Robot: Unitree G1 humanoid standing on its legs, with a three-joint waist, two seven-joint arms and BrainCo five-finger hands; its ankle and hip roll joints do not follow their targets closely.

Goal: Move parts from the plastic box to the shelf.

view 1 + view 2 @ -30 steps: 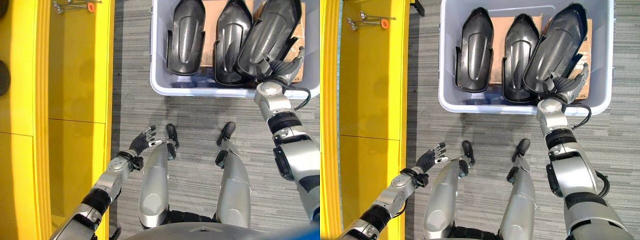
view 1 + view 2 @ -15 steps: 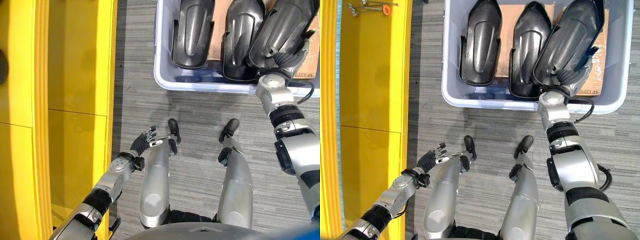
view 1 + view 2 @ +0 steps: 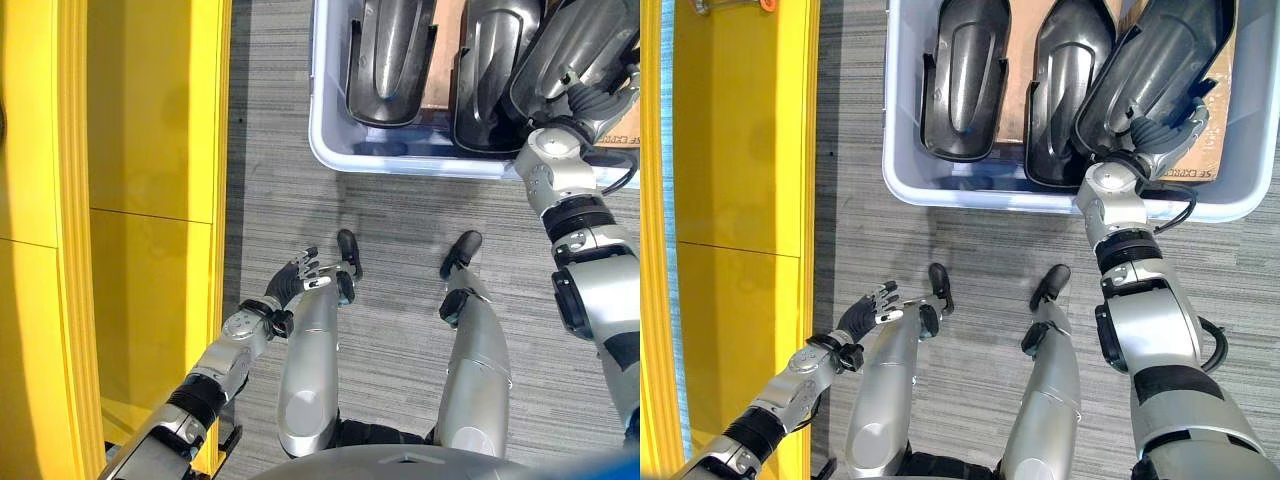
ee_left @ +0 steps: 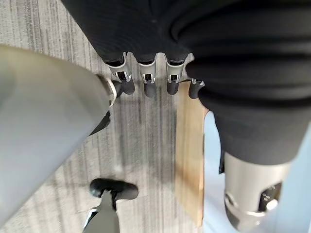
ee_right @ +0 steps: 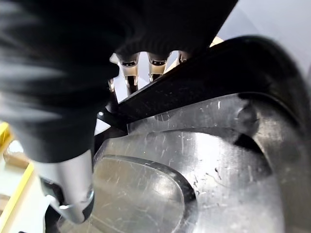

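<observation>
Plastic box (image 3: pixel 970 195): pale blue-grey bin on the striped grey carpet, ahead of the robot.
Parts in box: three black moulded shells stand side by side on brown cardboard (image 3: pixel 1015 70).
Left part (image 3: pixel 965 75): leans on the box's left side, hollow face up, untouched.
Middle part (image 3: pixel 1065 85): beside the left one, its right edge overlapped by the third shell.
Right part (image 3: pixel 1160 60): tilted, lying across the middle part's edge, its near end at the right hand.
Right hand (image 3: pixel 1150 135): at the box's near wall, fingers open at the lower rim of the right part, thumb on the other side; the right wrist view shows fingers (image 5: pixel 131 77) behind the shell's black edge (image 5: pixel 204 73). Not pinching that part.
Left hand (image 3: pixel 290 285): low by the robot's left side, above the carpet, fingers loosely spread, holding nothing.
Shelf (image 3: pixel 150 110): yellow unit on the robot's left, well apart from the box.
Shelf contents: small metal pieces with an orange bit (image 3: pixel 765 5) at the far end.
</observation>
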